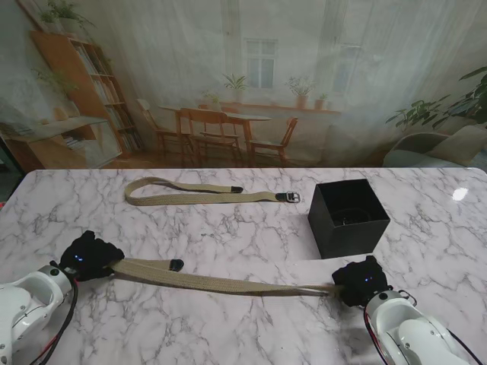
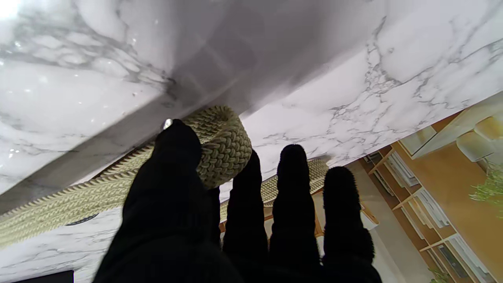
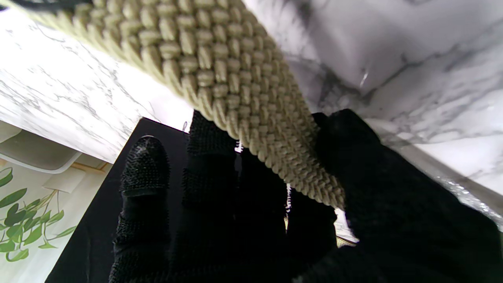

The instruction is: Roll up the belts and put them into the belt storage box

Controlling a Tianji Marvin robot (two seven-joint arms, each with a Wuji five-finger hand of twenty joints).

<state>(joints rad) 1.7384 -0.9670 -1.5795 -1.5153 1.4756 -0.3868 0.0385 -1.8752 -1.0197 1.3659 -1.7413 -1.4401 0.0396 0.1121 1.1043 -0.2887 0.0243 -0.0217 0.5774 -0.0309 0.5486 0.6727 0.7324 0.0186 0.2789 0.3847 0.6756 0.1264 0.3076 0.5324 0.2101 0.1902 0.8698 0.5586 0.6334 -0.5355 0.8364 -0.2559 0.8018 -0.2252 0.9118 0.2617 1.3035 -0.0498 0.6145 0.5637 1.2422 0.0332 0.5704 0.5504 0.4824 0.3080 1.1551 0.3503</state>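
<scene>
While the left robot hand grips a fold and the right hand grips one end, the belt (image 1: 221, 282) spans between

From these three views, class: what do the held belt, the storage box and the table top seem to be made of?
Held belt: woven fabric webbing, pale olive, matte; the braided weave shows close up. Storage box: probably rigid card or plastic, matte black, straight thin walls. Table top: marble look, glossy with grey veins and glare; possibly a printed laminate.
</scene>
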